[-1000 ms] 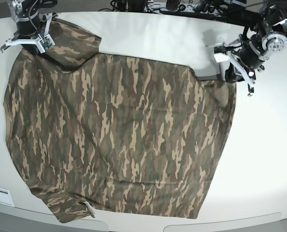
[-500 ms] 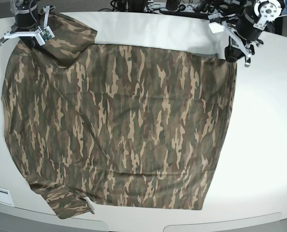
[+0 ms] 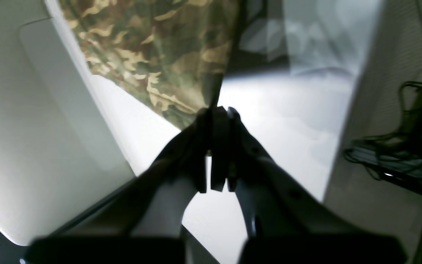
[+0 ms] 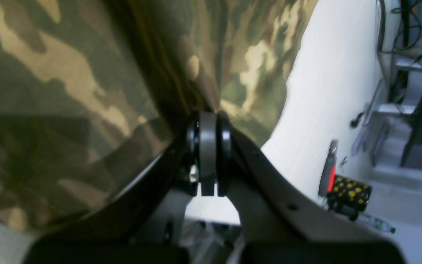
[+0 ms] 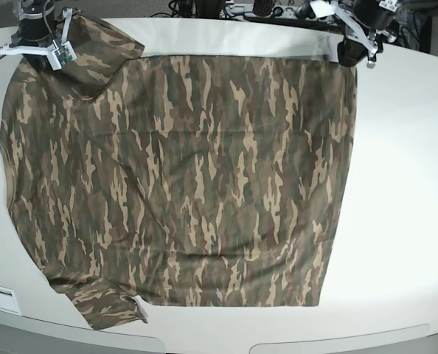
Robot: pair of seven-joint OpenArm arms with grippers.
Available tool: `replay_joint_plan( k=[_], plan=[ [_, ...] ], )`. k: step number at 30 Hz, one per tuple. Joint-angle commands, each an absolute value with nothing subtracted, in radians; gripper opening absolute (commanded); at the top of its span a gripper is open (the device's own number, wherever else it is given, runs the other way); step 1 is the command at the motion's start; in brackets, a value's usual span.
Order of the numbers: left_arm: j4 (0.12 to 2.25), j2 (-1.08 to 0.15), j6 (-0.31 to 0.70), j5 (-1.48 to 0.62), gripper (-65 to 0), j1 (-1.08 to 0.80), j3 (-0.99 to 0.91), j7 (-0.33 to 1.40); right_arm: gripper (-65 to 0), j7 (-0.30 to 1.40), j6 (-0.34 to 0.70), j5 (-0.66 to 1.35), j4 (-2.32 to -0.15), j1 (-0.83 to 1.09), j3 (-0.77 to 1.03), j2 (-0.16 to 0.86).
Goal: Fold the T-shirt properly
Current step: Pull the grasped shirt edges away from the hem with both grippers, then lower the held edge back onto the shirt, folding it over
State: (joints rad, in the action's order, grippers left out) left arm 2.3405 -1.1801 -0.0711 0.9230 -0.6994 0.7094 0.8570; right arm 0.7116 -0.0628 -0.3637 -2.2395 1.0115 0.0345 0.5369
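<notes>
In the base view the T-shirt is soft woven cloth in streaky olive, brown and tan camouflage, held stretched between the two grippers, its upper edge lifted well above the smooth white table, with one short sleeve bunched at the lower left and another folded at the upper left. At the upper left of the frame the right gripper sits on that upper sleeve, its dark jaws clenched on a fold of the cloth; its wrist view shows fabric draping up from the closed pads. At the upper right the left gripper pinches the shirt's far corner, and the cloth hangs from its closed tip in the wrist view.
</notes>
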Motion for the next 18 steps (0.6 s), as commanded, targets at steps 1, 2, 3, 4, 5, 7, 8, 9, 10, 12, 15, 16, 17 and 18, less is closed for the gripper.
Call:
replay_joint_plan(
  k=[1,2,3,4,5,7,8,9,10,12,15,16,17,18],
  plan=[
    [2.356,-1.190,-0.083,0.940,-65.0,-0.714,0.706,0.859,-65.0,0.709,-0.084,-0.375,-2.259,1.038,0.041,0.546],
    [2.356,-1.188,-0.083,0.945,-65.0,-0.721,0.706,0.865,-65.0,0.710,-0.091,-0.376,-2.259,1.054,0.041,0.545],
    [2.356,-1.185,-0.083,0.951,-65.0,-0.728,0.706,0.870,-65.0,0.713,-0.095,-0.376,-2.259,1.068,0.041,0.546],
    [2.356,-1.185,-0.083,0.964,-65.0,-0.736,0.706,0.874,-65.0,0.715,-0.094,-0.380,-2.259,1.077,0.041,0.546],
    [2.356,-1.185,-0.083,0.974,-65.0,-0.743,0.706,0.874,-65.0,0.722,-0.094,-0.392,-2.259,1.089,0.041,0.545],
    [2.356,-1.182,-0.083,0.987,-65.0,-0.759,0.706,0.877,-65.0,0.729,-0.100,-0.423,-2.259,1.111,0.041,0.545],
    [2.356,-1.180,-0.083,0.988,-65.0,-0.770,0.706,0.878,-65.0,0.732,-0.109,-0.440,-2.259,1.122,0.041,0.545],
    [2.356,-1.176,-0.083,0.988,-65.0,-0.778,0.706,0.886,-65.0,0.732,-0.117,-0.457,-2.259,1.134,0.041,0.545],
    [2.356,-1.171,-0.083,0.989,-65.0,-0.791,0.706,0.892,-65.0,0.736,-0.121,-0.473,-2.259,1.145,0.041,0.546],
    [2.356,-1.158,-0.083,1.003,-65.0,-0.818,0.706,0.899,-65.0,0.752,-0.129,-0.501,-2.259,1.161,0.041,0.546],
    [2.356,-1.140,-0.083,1.024,-65.0,-0.856,0.706,0.898,-65.0,0.765,-0.144,-0.527,-2.259,1.171,0.041,0.546],
    [2.356,-1.135,-0.084,1.024,-65.0,-0.863,0.706,0.899,-65.0,0.765,-0.147,-0.531,-2.259,1.171,0.041,0.546],
    [2.356,-1.132,-0.083,1.024,-65.0,-0.867,0.706,0.899,-65.0,0.764,-0.147,-0.532,-2.259,1.171,0.041,0.546],
    [2.356,-1.130,-0.083,1.024,-65.0,-0.867,0.706,0.899,-65.0,0.764,-0.147,-0.532,-2.259,1.169,0.041,0.546]
  ],
)
